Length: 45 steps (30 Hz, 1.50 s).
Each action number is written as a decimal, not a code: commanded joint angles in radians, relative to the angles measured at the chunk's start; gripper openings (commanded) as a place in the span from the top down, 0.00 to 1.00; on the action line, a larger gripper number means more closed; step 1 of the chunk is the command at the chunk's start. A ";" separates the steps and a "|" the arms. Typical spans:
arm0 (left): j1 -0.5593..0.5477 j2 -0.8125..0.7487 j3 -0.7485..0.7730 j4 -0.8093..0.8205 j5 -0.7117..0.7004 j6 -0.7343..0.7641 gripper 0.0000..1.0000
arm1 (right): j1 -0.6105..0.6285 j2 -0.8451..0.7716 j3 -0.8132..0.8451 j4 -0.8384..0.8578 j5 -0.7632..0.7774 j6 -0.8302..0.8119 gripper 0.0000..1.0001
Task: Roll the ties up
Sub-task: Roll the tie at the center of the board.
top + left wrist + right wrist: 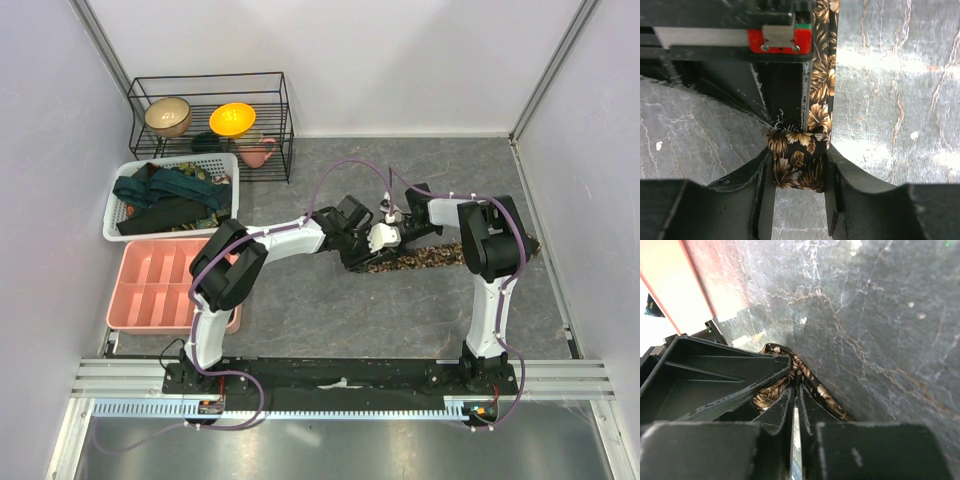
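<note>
A brown-and-tan leaf-patterned tie [432, 256] lies as a flat strip across the middle of the table, running right under the right arm. Its left end is wound into a small coil [799, 161]. My left gripper [799, 167] is shut on that coil, a finger pressed against each side. In the left wrist view the unrolled strip [822, 70] leads away from the coil alongside the right gripper's black body. My right gripper [799, 376] is shut, its tips right at the coil with nothing between them. From above, both grippers [372, 242] meet at the tie's left end.
A white mesh basket [109, 228] at the left holds dark teal and black ties [168, 196]. A pink compartment tray [128, 262] sits in front of it. A black wire rack [284, 128] at the back holds a tan bowl [167, 116], a yellow bowl [232, 119] and a pink cup [258, 153].
</note>
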 commanded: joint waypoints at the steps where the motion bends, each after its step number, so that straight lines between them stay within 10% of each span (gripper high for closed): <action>1: -0.018 0.058 -0.003 -0.200 -0.059 0.073 0.77 | -0.030 -0.065 0.004 -0.028 0.004 -0.062 0.84; 17: -0.015 0.087 0.025 -0.223 -0.045 0.065 0.78 | -0.024 -0.100 0.003 -0.056 -0.117 -0.022 0.52; 24: -0.011 0.083 0.023 -0.220 -0.027 0.067 0.77 | -0.011 -0.042 0.007 -0.005 -0.004 -0.004 0.59; 29: -0.003 0.078 0.022 -0.219 -0.017 0.067 0.76 | -0.007 -0.034 0.004 -0.005 0.015 -0.014 0.86; 31: -0.001 0.077 0.022 -0.220 -0.016 0.062 0.72 | -0.008 -0.039 0.000 -0.019 0.048 -0.034 1.00; 38: 0.068 -0.031 -0.053 -0.092 0.174 -0.038 0.34 | -0.022 -0.013 0.000 -0.070 0.174 -0.125 1.00; 45: 0.134 -0.207 -0.354 0.503 0.296 -0.240 0.15 | -0.039 0.012 -0.012 -0.067 0.242 -0.162 1.00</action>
